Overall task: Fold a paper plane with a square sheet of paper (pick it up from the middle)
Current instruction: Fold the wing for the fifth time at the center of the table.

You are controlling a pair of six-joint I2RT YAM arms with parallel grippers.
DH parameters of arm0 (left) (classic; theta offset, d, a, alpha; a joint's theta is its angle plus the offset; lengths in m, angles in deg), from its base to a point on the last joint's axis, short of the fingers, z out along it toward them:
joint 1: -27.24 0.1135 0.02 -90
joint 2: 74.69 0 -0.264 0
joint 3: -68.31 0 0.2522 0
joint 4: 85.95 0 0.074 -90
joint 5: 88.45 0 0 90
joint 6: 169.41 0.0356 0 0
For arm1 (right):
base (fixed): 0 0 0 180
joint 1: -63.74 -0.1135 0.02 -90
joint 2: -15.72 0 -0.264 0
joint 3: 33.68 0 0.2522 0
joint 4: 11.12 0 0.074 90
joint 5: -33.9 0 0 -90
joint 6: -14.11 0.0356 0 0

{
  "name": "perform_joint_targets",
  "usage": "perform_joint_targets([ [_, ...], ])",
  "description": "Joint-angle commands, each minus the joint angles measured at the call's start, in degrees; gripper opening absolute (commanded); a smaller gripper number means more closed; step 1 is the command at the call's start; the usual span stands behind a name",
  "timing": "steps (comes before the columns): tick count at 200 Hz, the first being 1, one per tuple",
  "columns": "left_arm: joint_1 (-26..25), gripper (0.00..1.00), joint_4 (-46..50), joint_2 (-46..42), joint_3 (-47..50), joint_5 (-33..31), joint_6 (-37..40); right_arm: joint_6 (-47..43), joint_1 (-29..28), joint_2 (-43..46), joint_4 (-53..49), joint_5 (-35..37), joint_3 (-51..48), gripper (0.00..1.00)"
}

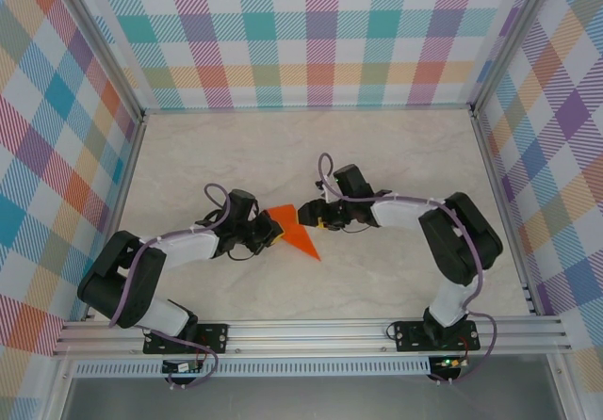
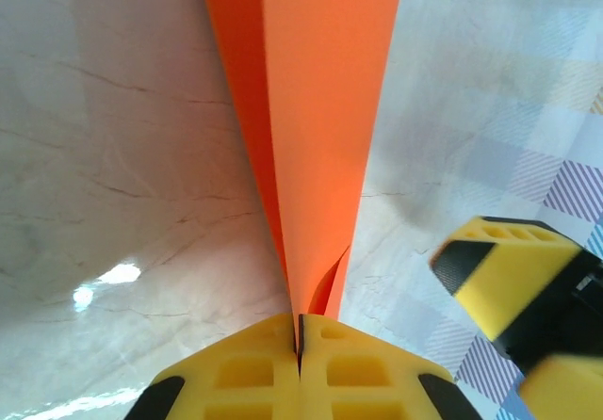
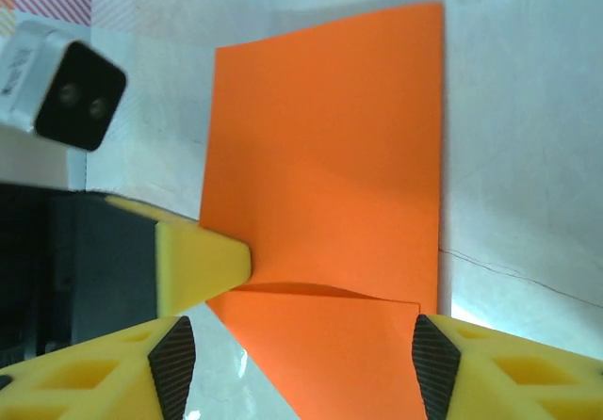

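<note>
The left gripper (image 2: 300,337) is clenched. Its 2 yellow fingers (image 2: 236,373) are pressed flat together on the left side of the orange paper (image 2: 320,137), right where the folded layers meet at a crease. From that pinch the paper runs away from the fingers as a narrow doubled strip above the marbled table (image 2: 113,175).

Just to the right, the right gripper (image 3: 301,363) is released, with its 2 fingers apart on either side of the sheet and not squeezing it. Seen from above, the paper sits mid-table between the 2 grippers, with 1 pointed corner reaching near and right over the tabletop.

The paper looks very light and thin. It is probably floppy away from its folds, a little stiffer along a crease, slick under hard pads and easy to crumple. The safest hold is likely a flat pinch on the creased spine near the middle, which keeps the layers aligned. A free corner would probably droop and let the fold spring open.
</note>
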Motion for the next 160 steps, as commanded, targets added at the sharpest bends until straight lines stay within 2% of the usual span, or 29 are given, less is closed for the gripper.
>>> perform_joint_targets([
  [1, -0.8, 0.01, 3.34, 0.21, -2.34, 0.12, 0.15, -9.82, -1.64, 4.07, 3.18, 8.13, -3.53, 0.65],
  [23, -0.84, 0.01, 5.31, -0.23, -3.34, -0.23, 0.03, -17.7, -5.59, 8.91, 6.97, 17.1, -8.38, 0.62],
  [66, -0.94, 0.01, 6.93, -0.42, -4.64, -0.59, -0.1, -30.72, -11.76, 8.85, 11.19, 22.23, -11.4, 0.57],
  [89, -0.93, 0.01, 7.3, -0.35, -4.97, -0.59, -0.31, -36.16, -15.19, 8.86, 19.2, 25.53, -14.59, 0.57],
  [111, -0.93, 0.01, 7.48, -0.33, -5.17, -0.51, -0.54, -41.49, -17.2, 6.9, 20.51, 27.04, -14.22, 0.59],
  [121, -0.93, 0.01, 7.67, -0.36, -5.27, -0.59, -0.63, -44.38, -18.9, 5.54, 21.21, 30.02, -14.07, 0.58],
  [128, -0.93, 0.0, 7.86, -0.34, -5.3, -0.51, -0.71, -45.29, -19.87, 4.7, 21.87, 32.7, -13.93, 0.58],
  [160, -0.99, 0.01, 8.69, -0.57, -5.62, -0.52, -0.8, -46.31, -20.88, 2.48, 24.88, 36.71, -13.92, 0.58],
])
